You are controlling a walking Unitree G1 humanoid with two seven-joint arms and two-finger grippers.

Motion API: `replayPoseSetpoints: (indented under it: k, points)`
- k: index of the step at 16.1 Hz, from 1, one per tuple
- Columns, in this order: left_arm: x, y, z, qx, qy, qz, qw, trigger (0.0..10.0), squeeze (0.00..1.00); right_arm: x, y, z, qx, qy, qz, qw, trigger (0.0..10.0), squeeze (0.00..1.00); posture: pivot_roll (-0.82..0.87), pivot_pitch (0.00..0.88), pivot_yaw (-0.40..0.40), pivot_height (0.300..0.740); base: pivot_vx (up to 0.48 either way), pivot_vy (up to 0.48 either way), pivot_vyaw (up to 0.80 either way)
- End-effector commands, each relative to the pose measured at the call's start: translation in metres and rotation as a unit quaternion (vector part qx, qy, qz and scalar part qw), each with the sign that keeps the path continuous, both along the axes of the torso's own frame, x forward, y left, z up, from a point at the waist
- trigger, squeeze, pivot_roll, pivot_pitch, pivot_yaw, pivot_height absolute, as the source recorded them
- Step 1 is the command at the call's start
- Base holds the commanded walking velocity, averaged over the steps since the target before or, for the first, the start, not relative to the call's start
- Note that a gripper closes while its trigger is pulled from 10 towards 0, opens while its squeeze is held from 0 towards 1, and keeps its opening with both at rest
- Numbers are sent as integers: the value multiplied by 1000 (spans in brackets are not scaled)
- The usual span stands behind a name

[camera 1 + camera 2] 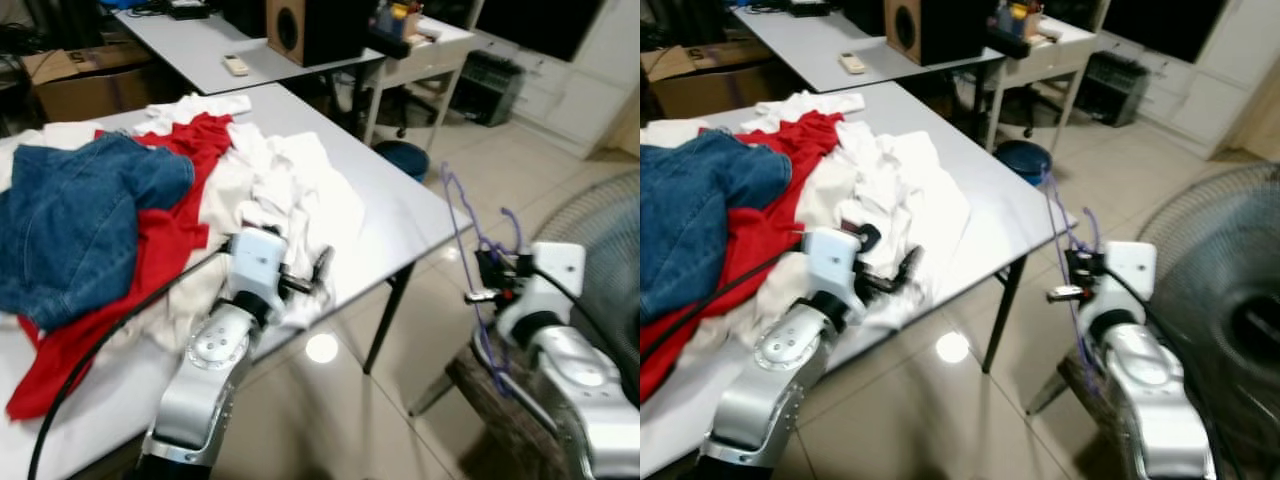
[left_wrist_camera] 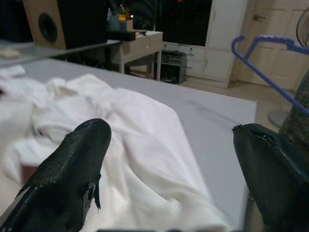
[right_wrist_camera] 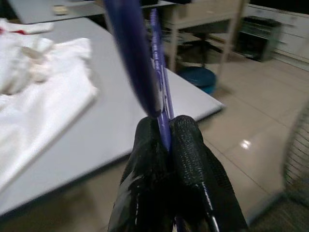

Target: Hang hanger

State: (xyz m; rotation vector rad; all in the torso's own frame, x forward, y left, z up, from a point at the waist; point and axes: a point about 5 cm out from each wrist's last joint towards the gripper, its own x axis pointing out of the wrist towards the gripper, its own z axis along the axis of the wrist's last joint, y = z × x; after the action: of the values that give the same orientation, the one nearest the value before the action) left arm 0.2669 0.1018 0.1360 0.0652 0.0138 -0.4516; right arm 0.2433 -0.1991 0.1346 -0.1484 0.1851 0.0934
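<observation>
Head views: my right gripper [image 1: 484,283] is out to the right of the grey table [image 1: 400,215], off its edge and over glossy tiled floor. It is clamped on a thin purple wire hanger [image 1: 460,215], which stands roughly upright with its hook curling at the top. A round wire-mesh fan [image 1: 600,235] stands just right of my right arm. My left gripper [image 1: 312,275] moves at the near edge of the table, fingers spread, above a crumpled white garment [image 1: 300,190]. Further left on the table lie a red garment [image 1: 160,240] and a blue denim piece [image 1: 80,215], heaped softly. A second table far behind carries a wooden speaker box [image 1: 300,28].

Left wrist view: my two matte black fingers [image 2: 72,169] stand wide apart over the folded white cloth; the hanger's purple bar shows to one side.

Right wrist view: both textured fingers pinch the smooth purple wire tight between them, the table surface beyond.
</observation>
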Motion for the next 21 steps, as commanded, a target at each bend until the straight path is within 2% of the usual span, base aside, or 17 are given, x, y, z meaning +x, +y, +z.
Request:
replayPoseSetpoints:
  k: [1,3,4,5,6,8,9,10,11,12,14,15,16,21]
  points:
    - [1,5,3,5,-8,-16,1000,10000,894,-1,4,2,12,-3,25,1000,10000,0,1,1,-60,740,0,0,0]
    - [4,8,5,40,-10,-78,996,10000,27,-7,2,5,17,-2,60,998,10000,0,-17,0,-25,740,0,0,0]
    - [6,10,5,55,-11,-98,994,10000,0,-10,2,7,21,-3,76,997,10000,0,-21,0,-15,740,0,0,0]
    - [14,17,5,94,-6,-154,983,10000,0,-20,1,11,25,-3,129,991,10000,0,-38,0,16,740,0,0,0]
    - [14,17,4,100,-3,-165,981,10000,0,-24,0,11,23,-3,140,990,10000,0,-48,0,31,740,0,0,0]
    - [20,16,2,122,14,-229,966,10000,0,-38,-2,11,17,7,177,984,10000,0,-102,0,87,740,0,0,0]
    - [22,12,-1,134,25,-261,956,9294,0,-44,-5,13,8,11,191,982,10000,0,-117,0,100,740,0,0,0]
    - [23,9,-5,148,32,-282,948,3647,0,-48,-7,15,4,17,198,980,10000,0,-131,0,110,740,0,0,0]
    - [24,8,-9,166,37,-297,940,2745,0,-54,-11,16,3,24,204,979,10000,0,-140,0,116,740,0,0,0]
    - [27,10,-12,181,41,-296,937,471,0,-58,-12,18,6,29,213,977,10000,0,-144,0,116,740,0,0,0]
    - [31,14,-15,192,44,-281,939,0,0,-63,-13,20,7,35,223,974,10000,0,-149,0,118,740,0,0,0]
    - [33,20,-19,196,53,-270,941,0,0,-70,-14,21,3,47,237,970,10000,0,-159,3,117,740,0,0,0]
    - [32,26,-22,198,64,-269,940,0,0,-74,-14,22,0,55,245,968,10000,0,-165,8,116,740,0,0,0]
    - [25,36,-29,192,79,-286,935,0,0,-83,-15,24,0,70,266,961,10000,0,-166,23,99,740,0,0,0]
